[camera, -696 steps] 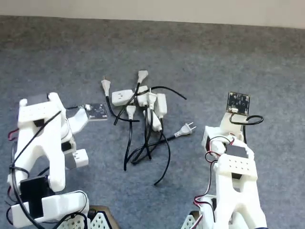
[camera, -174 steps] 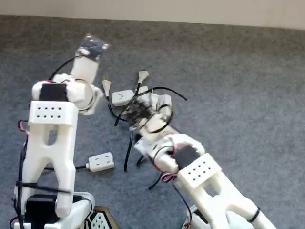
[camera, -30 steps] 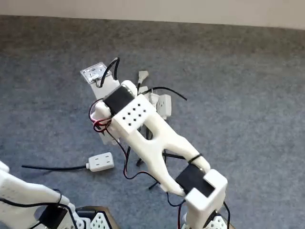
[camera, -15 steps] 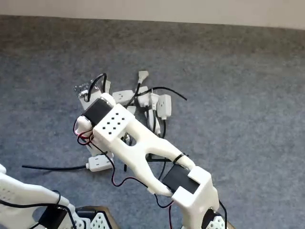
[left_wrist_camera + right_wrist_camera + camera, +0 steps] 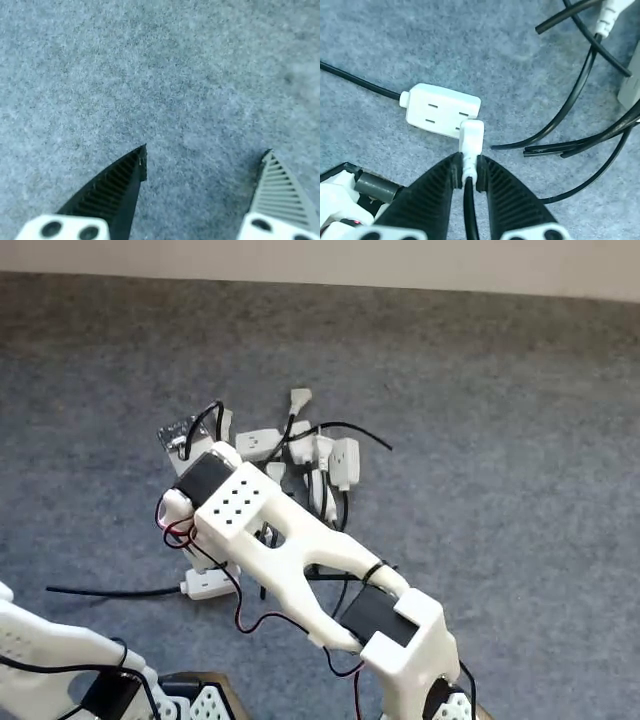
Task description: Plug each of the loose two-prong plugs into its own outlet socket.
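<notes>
My right gripper [image 5: 468,159] is shut on a white two-prong plug [image 5: 471,135] with a black cord. The plug's front end rests against the edge of a white outlet block [image 5: 440,110] lying on the carpet. Its prongs are hidden, so I cannot tell whether they sit in a slot. In the high view the right arm [image 5: 260,525] stretches left over this outlet block [image 5: 207,585]. More plugs and outlet blocks lie tangled in a pile [image 5: 300,445]. My left gripper [image 5: 205,152] is open over bare grey carpet.
Several black cords [image 5: 580,100] run beside the held plug. A black cord [image 5: 110,591] leads left from the outlet block. The left arm [image 5: 50,650] is drawn back at the near left corner. Open carpet [image 5: 500,440] lies to the right.
The right arm has swung from the pile toward the near left, carrying the plug down to the separate outlet block. In the last half second it has barely shifted.
</notes>
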Controlling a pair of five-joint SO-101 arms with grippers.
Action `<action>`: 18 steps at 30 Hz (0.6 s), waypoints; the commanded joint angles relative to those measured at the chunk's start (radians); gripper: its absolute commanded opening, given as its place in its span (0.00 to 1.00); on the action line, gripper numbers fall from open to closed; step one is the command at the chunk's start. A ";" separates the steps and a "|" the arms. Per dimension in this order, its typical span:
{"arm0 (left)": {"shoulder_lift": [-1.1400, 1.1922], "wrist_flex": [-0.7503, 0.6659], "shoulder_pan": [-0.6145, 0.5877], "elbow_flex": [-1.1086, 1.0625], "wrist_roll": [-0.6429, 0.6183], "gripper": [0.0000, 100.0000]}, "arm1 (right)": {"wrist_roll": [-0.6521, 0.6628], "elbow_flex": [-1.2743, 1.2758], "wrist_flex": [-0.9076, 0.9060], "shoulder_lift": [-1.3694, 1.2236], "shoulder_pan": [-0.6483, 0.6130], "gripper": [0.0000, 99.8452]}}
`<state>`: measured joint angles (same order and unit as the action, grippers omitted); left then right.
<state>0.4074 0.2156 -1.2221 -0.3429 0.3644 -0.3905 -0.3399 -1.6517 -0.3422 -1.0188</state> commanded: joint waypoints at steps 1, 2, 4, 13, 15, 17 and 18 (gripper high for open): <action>0.001 -0.025 -0.021 0.028 0.005 0.32 | -0.014 -0.004 0.012 0.024 -0.013 0.01; 0.001 -0.025 -0.022 0.028 0.005 0.32 | -0.014 -0.004 0.012 0.024 -0.021 0.01; 0.001 -0.025 -0.024 0.028 0.005 0.32 | -0.014 0.002 0.012 0.024 -0.035 0.01; 0.001 -0.025 -0.025 0.028 0.005 0.32 | -0.012 0.005 0.041 0.016 -0.045 0.01; 0.001 -0.025 -0.025 0.028 0.005 0.32 | -0.012 0.005 0.041 0.018 -0.036 0.01; 0.001 -0.025 -0.027 0.028 0.005 0.32 | -0.012 0.005 0.039 0.018 -0.028 0.01; 0.001 -0.025 -0.027 0.028 0.005 0.32 | -0.012 0.005 0.038 0.018 -0.021 0.01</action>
<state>0.4074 0.2156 -1.2221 -0.3429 0.3644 -0.3905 -0.3307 -1.6210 -0.3422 -1.0587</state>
